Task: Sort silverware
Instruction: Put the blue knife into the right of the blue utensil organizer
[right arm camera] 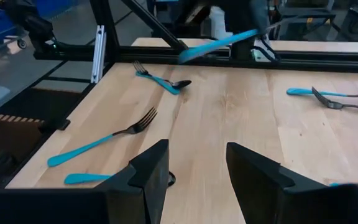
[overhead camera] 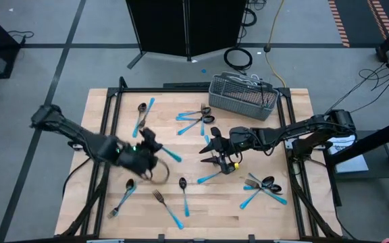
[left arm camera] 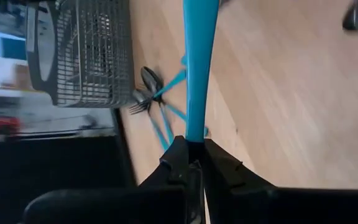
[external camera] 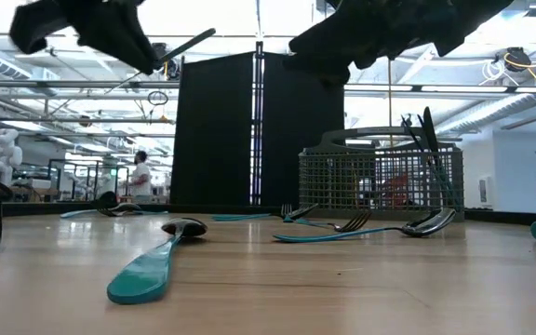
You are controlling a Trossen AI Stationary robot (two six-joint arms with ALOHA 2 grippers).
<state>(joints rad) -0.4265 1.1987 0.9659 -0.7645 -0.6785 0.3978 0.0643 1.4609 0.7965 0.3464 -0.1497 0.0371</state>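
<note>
The left gripper (overhead camera: 155, 150), raised over the worktop (overhead camera: 296, 121) left of centre, has its jaws clamped on 1 blue-handled utensil (left arm camera: 199, 68) pointing forward. The right gripper (right arm camera: 196, 165) hovers mid-worktop, jaws parted and empty. Other silverware (overhead camera: 196, 120) lies scattered near the basket (overhead camera: 243, 96).

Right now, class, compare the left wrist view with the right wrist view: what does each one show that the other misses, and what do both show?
Only the left wrist view shows the grey mesh basket.

Only the right wrist view shows the right claw, fingers apart and empty, and a fork lying near the table's edge.

Both show the left claw holding a blue-handled utensil, and the wooden table with other blue-handled silverware lying on it.
</note>
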